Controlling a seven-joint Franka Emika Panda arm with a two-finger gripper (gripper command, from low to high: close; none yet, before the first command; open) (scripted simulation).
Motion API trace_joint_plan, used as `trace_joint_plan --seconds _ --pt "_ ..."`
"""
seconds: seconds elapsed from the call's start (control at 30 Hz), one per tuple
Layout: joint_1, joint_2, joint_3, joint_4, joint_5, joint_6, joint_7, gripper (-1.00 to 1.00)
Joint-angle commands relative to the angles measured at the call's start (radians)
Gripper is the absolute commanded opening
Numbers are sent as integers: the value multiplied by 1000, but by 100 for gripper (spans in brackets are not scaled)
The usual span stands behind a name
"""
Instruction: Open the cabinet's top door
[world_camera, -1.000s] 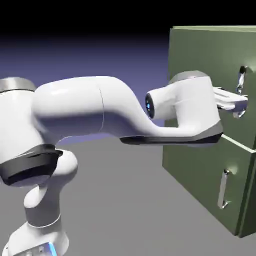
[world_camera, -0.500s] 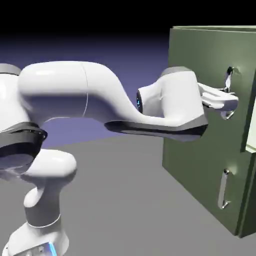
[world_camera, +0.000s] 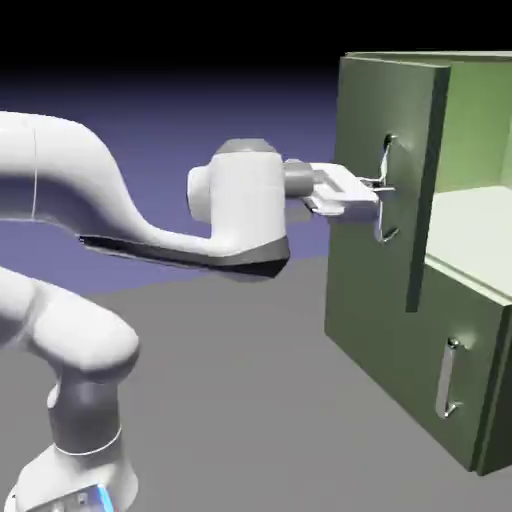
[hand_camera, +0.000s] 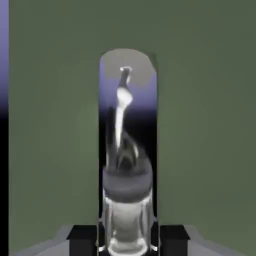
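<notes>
Exterior view: gripper (world_camera: 378, 190) clamped on handle (world_camera: 388, 190); top door (world_camera: 395, 170) ajar, directly ahead.

White glossy arm (world_camera: 120, 200): rounded segments showing dark grey joint bands, grey cap, blue light glowing at base.

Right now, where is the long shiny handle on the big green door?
In the exterior view, the long silver bar handle sits right of centre on the swung-open olive-green top door, clamped in the white arm's end effector.
</notes>
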Motion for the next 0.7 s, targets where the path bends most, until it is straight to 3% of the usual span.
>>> trace_joint_plan --seconds 0.0,0.3,0.67 --pt "-31 -21 36 -29 41 -15 -18 -100" --pt "-207 -233 340 -237 430 -166 -189 -100" --pt "-190 -433 701 -350 907 -428 -355 -100"
